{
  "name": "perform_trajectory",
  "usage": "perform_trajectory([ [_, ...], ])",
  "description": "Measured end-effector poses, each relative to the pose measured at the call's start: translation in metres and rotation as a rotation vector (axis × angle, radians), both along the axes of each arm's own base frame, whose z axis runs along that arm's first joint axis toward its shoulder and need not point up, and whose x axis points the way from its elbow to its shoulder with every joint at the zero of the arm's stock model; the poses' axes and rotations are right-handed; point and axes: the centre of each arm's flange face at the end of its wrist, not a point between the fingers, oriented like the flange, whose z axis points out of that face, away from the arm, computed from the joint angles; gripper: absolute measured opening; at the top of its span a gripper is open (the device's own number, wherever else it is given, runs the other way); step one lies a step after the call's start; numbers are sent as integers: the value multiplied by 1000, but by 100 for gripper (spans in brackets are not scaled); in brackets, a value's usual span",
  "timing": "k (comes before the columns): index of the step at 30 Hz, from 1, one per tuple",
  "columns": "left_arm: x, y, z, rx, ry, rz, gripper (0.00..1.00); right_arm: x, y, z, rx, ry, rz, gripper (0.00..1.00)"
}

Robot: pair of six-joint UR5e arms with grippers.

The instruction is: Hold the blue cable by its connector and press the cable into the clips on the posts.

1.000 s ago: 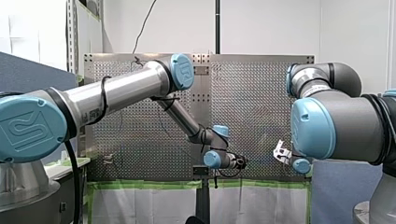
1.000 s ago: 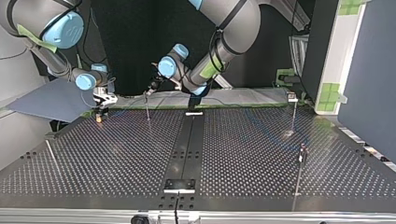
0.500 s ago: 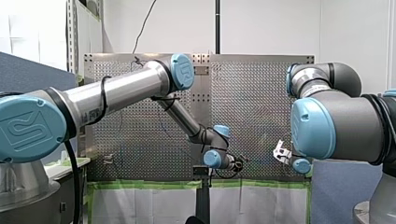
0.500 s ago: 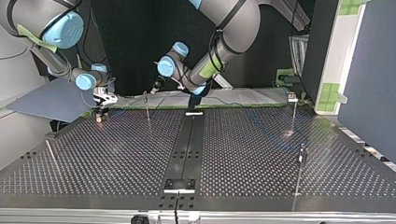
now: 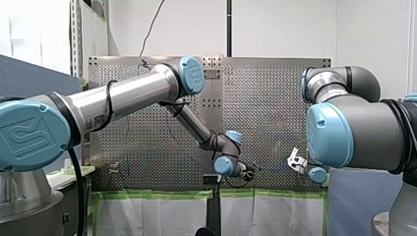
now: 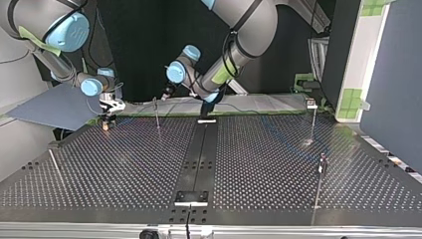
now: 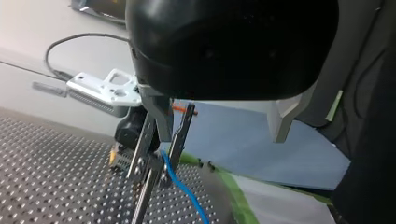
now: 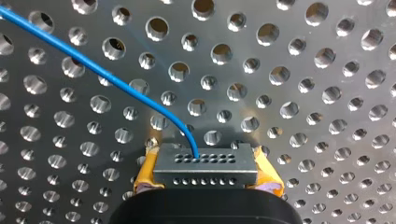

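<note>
We find no writing that we can read. Nearest in the front view, the blue cap [image 5: 30, 135] on our left arm's joint bears only a raised logo mark.

Seen from across the table [image 6: 99, 169], its pale front rail comes first. Behind it lies the dark sheet of holes, split by a black strip [image 6: 201, 149] that runs from near to far. At the top view's right a thin post [image 6: 318, 184] stands close to us, with a second post [image 6: 312, 122] farther back.

A third post [image 6: 157, 117] stands near the far edge, left of the strip. Our left gripper [image 7: 222, 138] hangs at its top with its metal fingers spread wide, holding nothing. One finger is just beside the post's clip [image 7: 161, 140], and the blue cable [image 7: 184, 189] meets that clip at the base of its two prongs.

Farther left along the far edge, our right gripper [image 8: 205, 179] is down at the table, its yellow pads clamped on the grey connector [image 8: 205, 165]. The cable leaves the connector and curves away over the holes.

Green tape [image 6: 259, 112] lines the far edge. A grey-blue panel [image 6: 50, 107] lies at the left and a white upright with green squares [image 6: 354, 99] at the right, with darkness behind them.
</note>
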Motion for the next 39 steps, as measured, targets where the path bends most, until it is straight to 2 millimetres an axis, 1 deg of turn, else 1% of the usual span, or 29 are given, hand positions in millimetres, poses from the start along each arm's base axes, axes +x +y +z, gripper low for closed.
perform_trajectory([
  [10, 1, 0, 2, 76, -55, 6, 100, 1, 0, 0, 0, 0, 1, 0],
  [17, -7, -2, -4, 106, -102, -19, 100, 1, 0, 0, 0, 0, 5, 0],
  [22, -13, -8, -4, 88, -115, -32, 100, 2, 1, -1, 1, 0, 13, 0],
  [29, -19, -19, -2, 21, -105, -43, 100, 2, 1, -1, 1, 0, 15, 0],
  [39, -17, -22, 6, -27, -104, -33, 100, 3, 1, -2, 3, 0, 16, 0],
])
